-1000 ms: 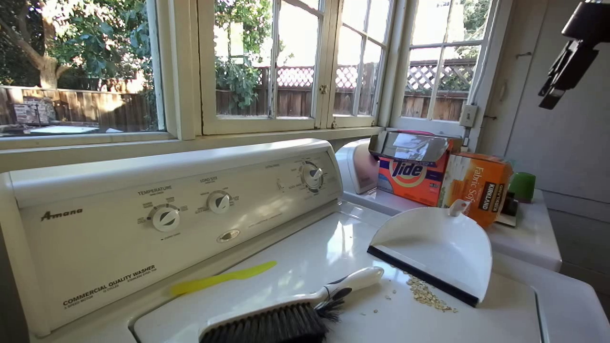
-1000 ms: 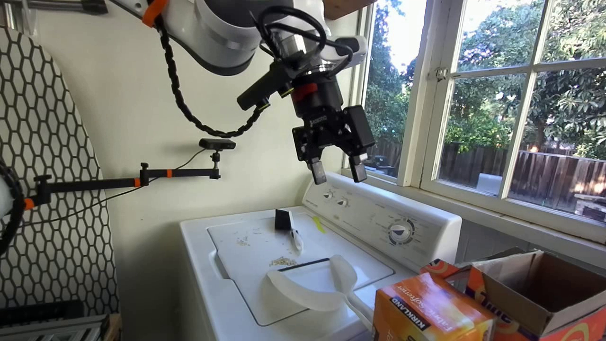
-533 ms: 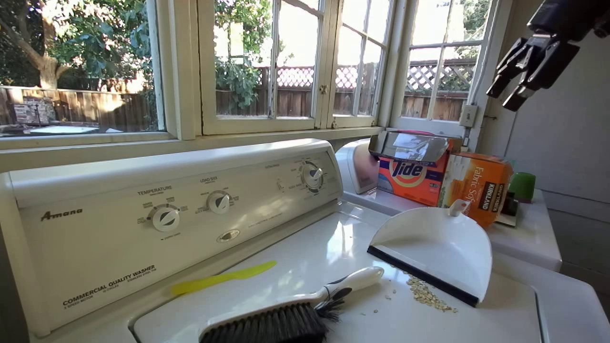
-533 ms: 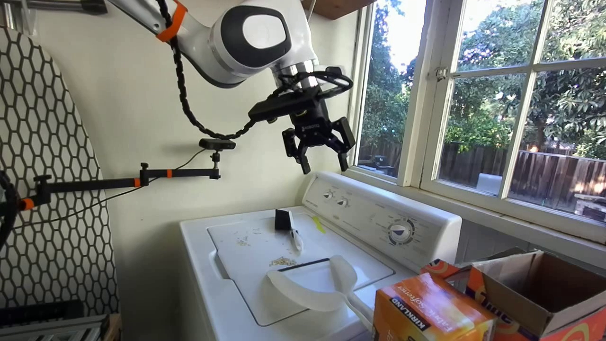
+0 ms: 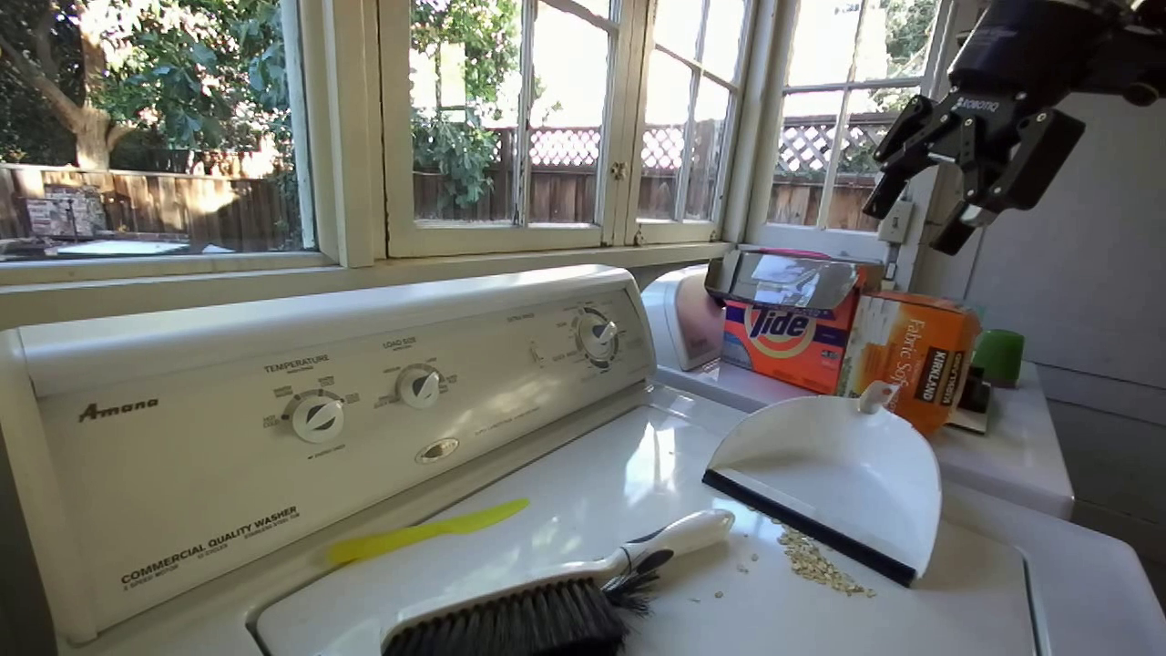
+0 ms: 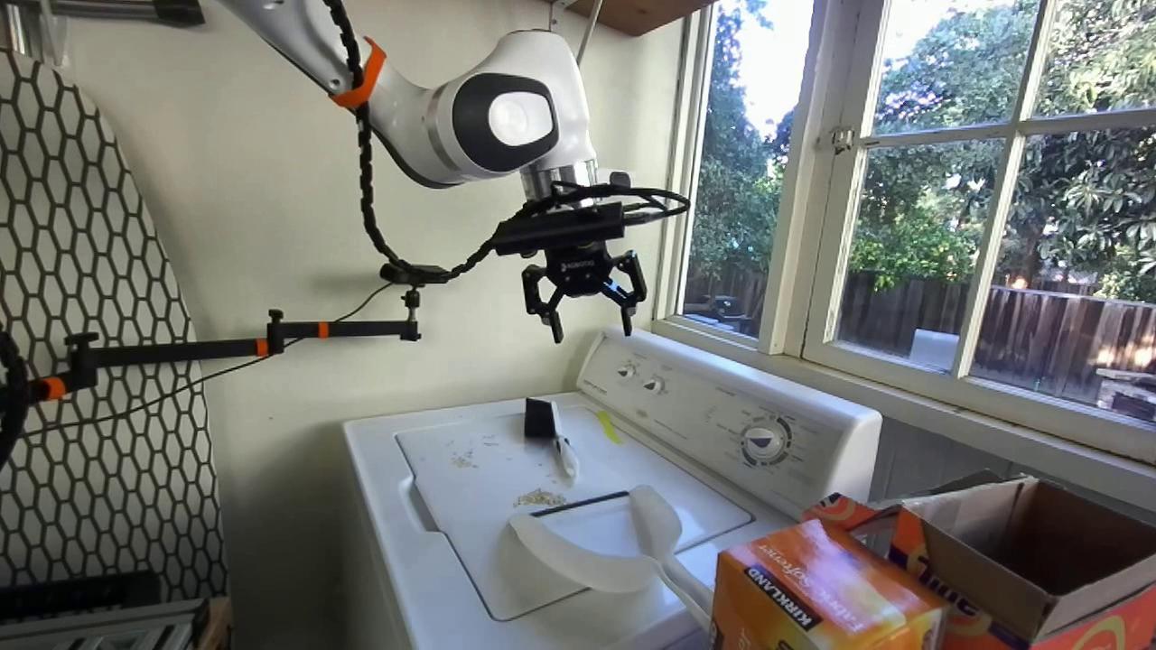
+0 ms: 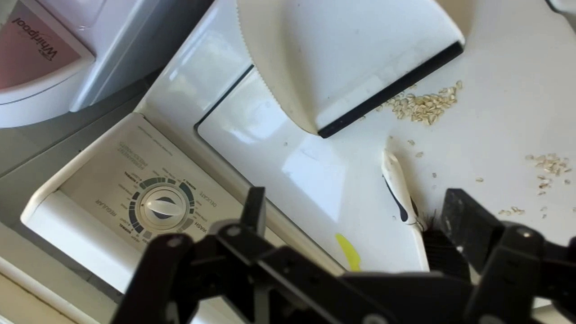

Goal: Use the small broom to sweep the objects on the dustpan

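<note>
In an exterior view: small broom point(image 5: 560, 597) on washer lid point(image 5: 601, 510), handle point(image 5: 679, 539) towards dustpan point(image 5: 829, 460), likely for my grasp.

In an exterior view: my fingers point(image 6: 554, 327) wide apart, nothing held; broom near lid's far edge.

Wrist view: crumbs point(image 7: 423, 108) heaped just outside dustpan's lip point(image 7: 391, 90), presumably angled to catch them.

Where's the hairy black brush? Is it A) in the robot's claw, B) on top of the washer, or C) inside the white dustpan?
B: both exterior views show the brush lying on the washer, while the open gripper hangs clear of it.
</note>
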